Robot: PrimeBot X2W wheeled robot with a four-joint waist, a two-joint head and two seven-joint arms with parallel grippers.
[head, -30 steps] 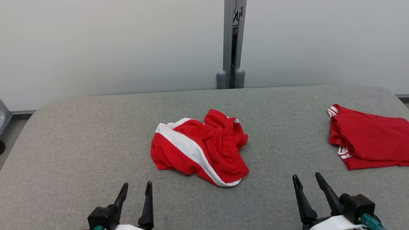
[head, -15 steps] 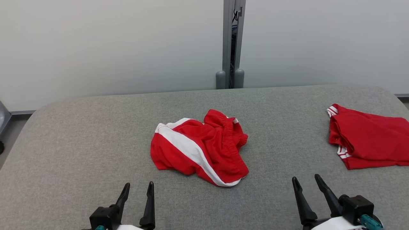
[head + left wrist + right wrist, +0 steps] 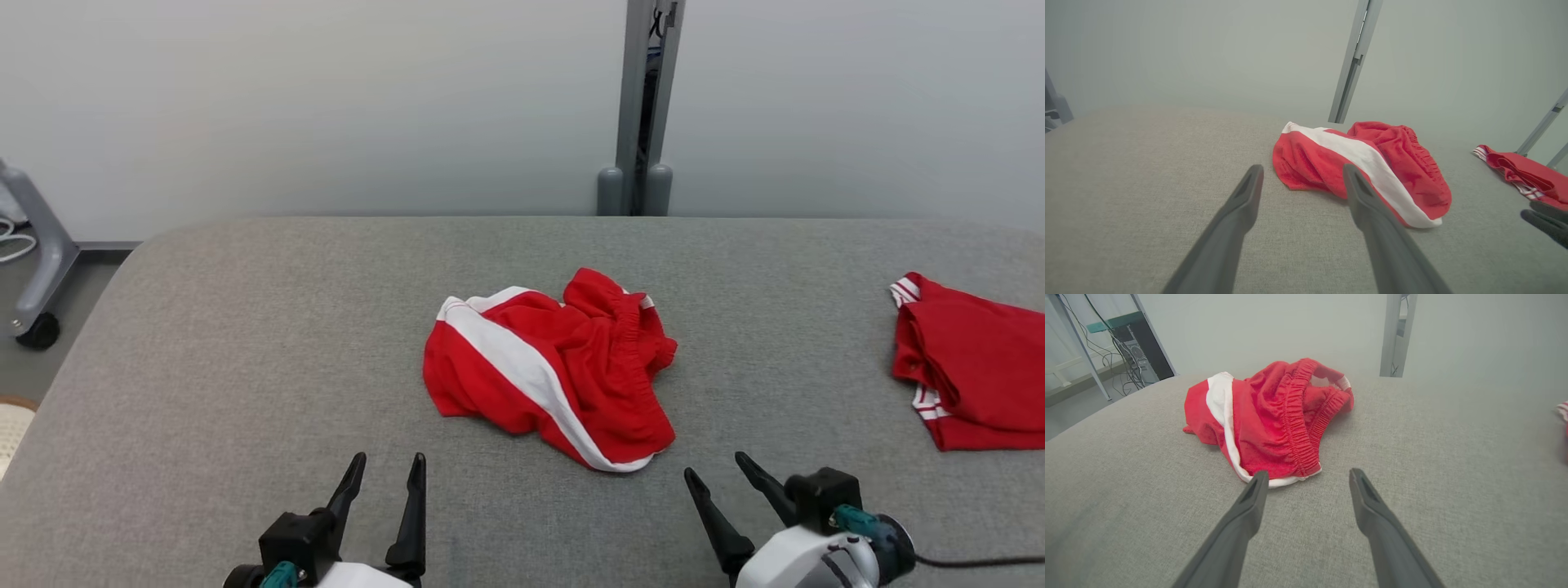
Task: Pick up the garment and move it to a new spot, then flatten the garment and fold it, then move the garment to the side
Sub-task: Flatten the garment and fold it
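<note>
Step one, pickup not started: garment [image 3: 555, 371] lies crumpled mid-desk [image 3: 245, 327], left pincer [image 3: 389, 459] and right pincer [image 3: 716, 464] both spread, empty, near its front edge; next move, I reckon: reach in, pinch a raised fold, lift.

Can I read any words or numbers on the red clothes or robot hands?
None can be read.
The crumpled red shorts show just a white stripe, the folded red garment thin white bands.
The left gripper and right gripper bear no writing.
The dark box behind is too blurred.
</note>
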